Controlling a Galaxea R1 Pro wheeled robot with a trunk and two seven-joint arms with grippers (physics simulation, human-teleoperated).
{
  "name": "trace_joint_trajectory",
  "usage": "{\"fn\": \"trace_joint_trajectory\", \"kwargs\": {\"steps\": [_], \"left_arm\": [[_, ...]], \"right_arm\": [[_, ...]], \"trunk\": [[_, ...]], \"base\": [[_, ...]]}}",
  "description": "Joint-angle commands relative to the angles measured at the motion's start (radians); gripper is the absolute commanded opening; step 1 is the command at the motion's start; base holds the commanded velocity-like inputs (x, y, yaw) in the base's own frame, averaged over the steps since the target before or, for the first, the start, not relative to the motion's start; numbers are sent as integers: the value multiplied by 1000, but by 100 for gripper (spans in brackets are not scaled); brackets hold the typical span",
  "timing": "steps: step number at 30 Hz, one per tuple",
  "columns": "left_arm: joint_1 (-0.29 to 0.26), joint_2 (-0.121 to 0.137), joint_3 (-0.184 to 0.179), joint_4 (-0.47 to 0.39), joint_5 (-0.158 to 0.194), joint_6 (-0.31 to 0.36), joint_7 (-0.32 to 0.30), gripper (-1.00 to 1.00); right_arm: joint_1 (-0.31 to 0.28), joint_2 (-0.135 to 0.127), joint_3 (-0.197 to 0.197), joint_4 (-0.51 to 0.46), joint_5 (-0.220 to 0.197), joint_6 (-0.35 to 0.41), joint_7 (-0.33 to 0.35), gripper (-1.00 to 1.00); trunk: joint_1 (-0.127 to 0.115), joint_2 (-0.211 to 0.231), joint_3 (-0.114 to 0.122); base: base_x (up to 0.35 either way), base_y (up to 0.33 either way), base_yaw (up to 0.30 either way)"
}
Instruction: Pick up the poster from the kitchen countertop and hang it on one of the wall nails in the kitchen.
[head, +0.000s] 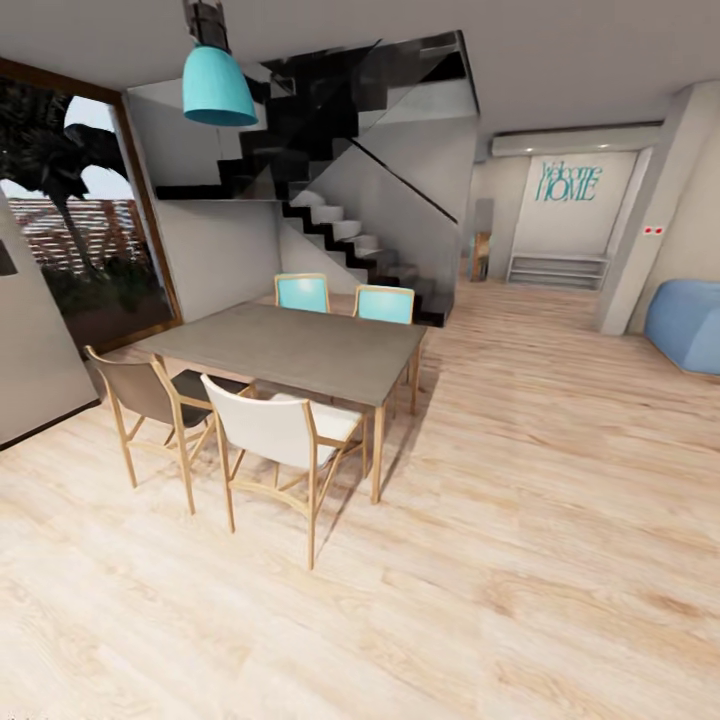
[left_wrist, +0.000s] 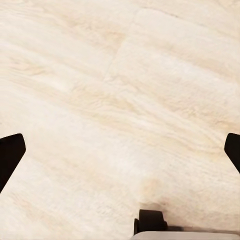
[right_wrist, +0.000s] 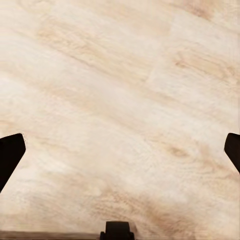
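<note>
Transit step: I face a dining table (head: 300, 350) at centre frame, stairs (head: 350, 235) behind. My left gripper (left_wrist: 120, 150) and right gripper (right_wrist: 120, 150) hang spread and empty over wood floor (head: 560, 520). Poster and countertop lie outside these views; next I must find the kitchen.

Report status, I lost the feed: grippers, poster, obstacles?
Left gripper open, right gripper open, both over bare floor. Poster not sighted. Dining table and chairs ahead left.

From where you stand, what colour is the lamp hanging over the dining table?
Turquoise blue; the pendant lamp shows best in the head view.
</note>
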Motion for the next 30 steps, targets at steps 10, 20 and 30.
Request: {"fn": "trace_joint_trajectory", "kwargs": {"steps": [10,20,30], "left_arm": [[0,0,1,-1,0,-2,0,100],[0,0,1,-1,0,-2,0,100],[0,0,1,-1,0,-2,0,100]], "right_arm": [[-1,0,75,40,80,-11,-3,100],[-1,2,77,43,86,-12,-5,100],[-1,3,78,43,86,-12,-23,100]], "trunk": [[0,0,-3],[0,0,-13],[0,0,-22]], "base": [[1,-1,44],[0,0,191],[0,0,234]]}}
